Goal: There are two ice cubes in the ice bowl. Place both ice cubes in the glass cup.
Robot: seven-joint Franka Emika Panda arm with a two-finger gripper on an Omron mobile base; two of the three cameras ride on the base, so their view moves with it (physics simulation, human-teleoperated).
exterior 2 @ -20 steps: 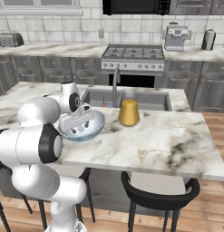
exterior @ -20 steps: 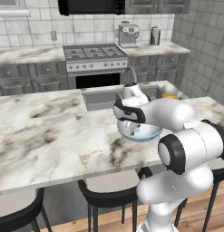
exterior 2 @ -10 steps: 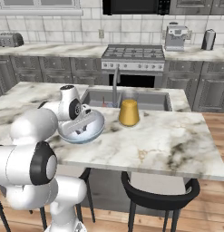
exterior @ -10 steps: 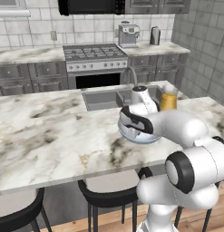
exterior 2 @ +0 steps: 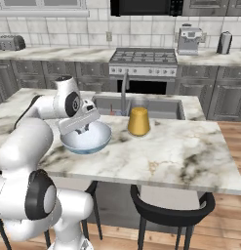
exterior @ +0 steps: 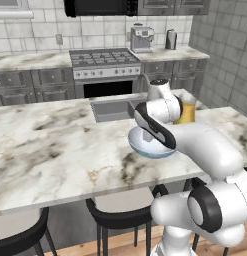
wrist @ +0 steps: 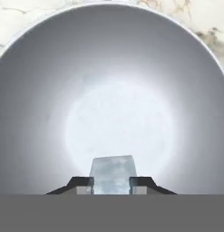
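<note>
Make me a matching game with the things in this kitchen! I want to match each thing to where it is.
Things:
1. small pale translucent ice cube
2. wide round white-grey ice bowl
3. yellow-gold glass cup
4. silver coffee machine

Places:
A. on the back counter, right of the stove
B. between the two dark tips of the pincer
C. on the marble island, under the robot's hand
D. on the island, just in front of the sink

Pairs: 1-B, 2-C, 3-D, 4-A
</note>
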